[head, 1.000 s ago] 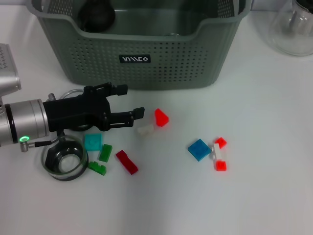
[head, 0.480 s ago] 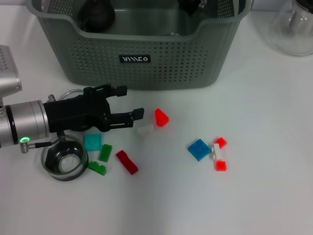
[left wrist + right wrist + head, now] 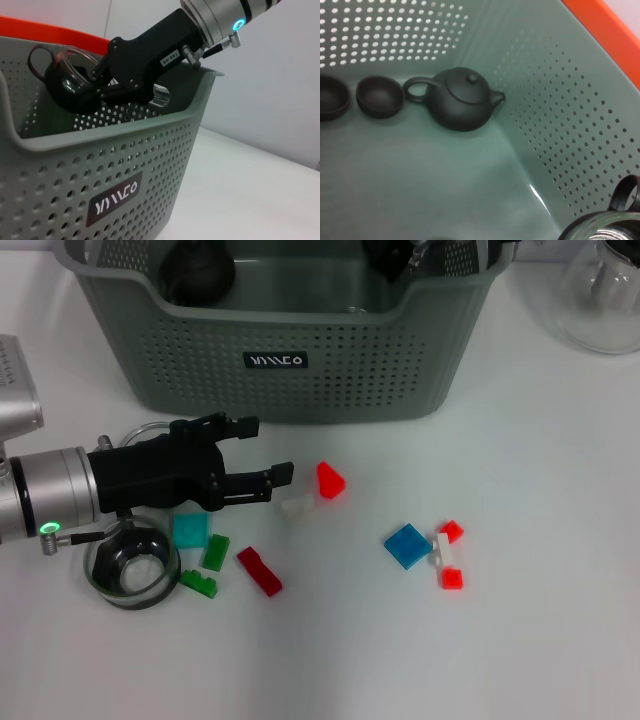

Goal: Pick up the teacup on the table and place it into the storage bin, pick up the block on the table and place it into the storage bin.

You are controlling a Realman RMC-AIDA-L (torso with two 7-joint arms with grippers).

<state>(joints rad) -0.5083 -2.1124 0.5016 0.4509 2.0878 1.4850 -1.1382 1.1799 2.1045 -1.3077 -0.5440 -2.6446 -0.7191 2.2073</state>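
Inside, perforated grey-green storage bin [image 3: 570,130], rounded dark teapot [image 3: 462,102].

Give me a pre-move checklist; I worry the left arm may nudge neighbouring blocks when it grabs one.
1. Left gripper fingers open: ok.
2. White block just past its fingertips and uncovered: ok.
3. Red block clear of the white block: ok, but they lie very close.
4. Right gripper holds the glass teacup over the storage bin: ok.
5. Bare floor in the bin beside the teapot: ok.
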